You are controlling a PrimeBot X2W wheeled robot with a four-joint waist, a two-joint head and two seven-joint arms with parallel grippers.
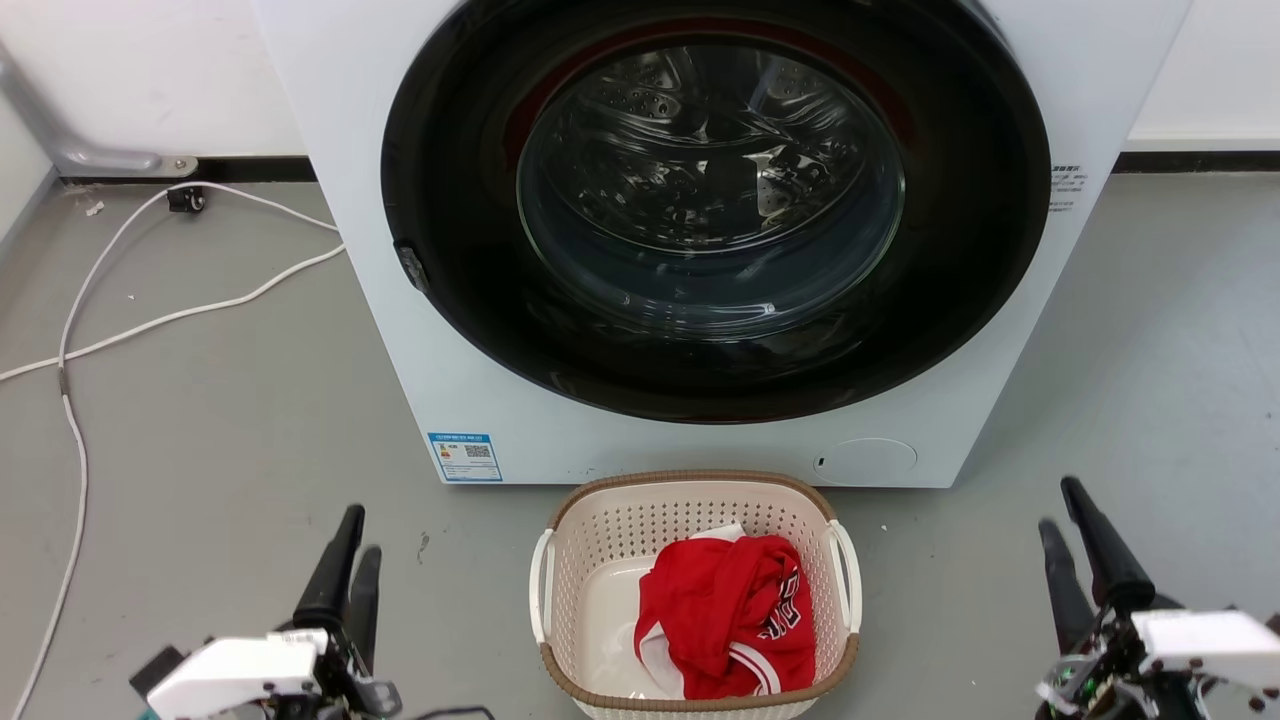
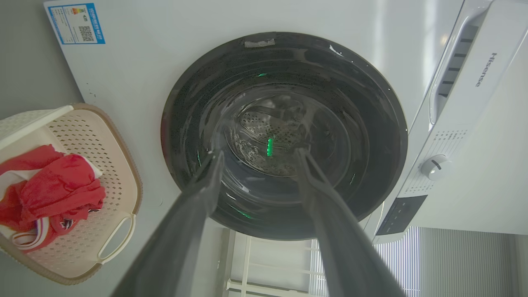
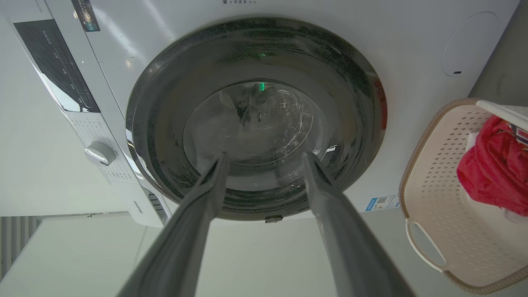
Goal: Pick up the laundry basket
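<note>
The laundry basket (image 1: 600, 560), cream perforated plastic with a brown woven-look rim and white loop handles, stands on the grey floor at the bottom centre of the head view, just in front of the washing machine. A red and white garment (image 1: 730, 610) lies crumpled inside it. My left gripper (image 1: 357, 528) is open at the lower left, well apart from the basket. My right gripper (image 1: 1060, 505) is open at the lower right, also apart from it. The basket (image 2: 119, 165) sits at the left edge of the left wrist view, and the basket (image 3: 437, 165) sits at the right edge of the right wrist view.
A white front-loading washing machine (image 1: 400, 300) with a dark round door (image 1: 710, 200) stands behind the basket. White cables (image 1: 150, 320) trail over the floor at the left. A grey pipe (image 1: 60, 140) runs along the wall at the upper left.
</note>
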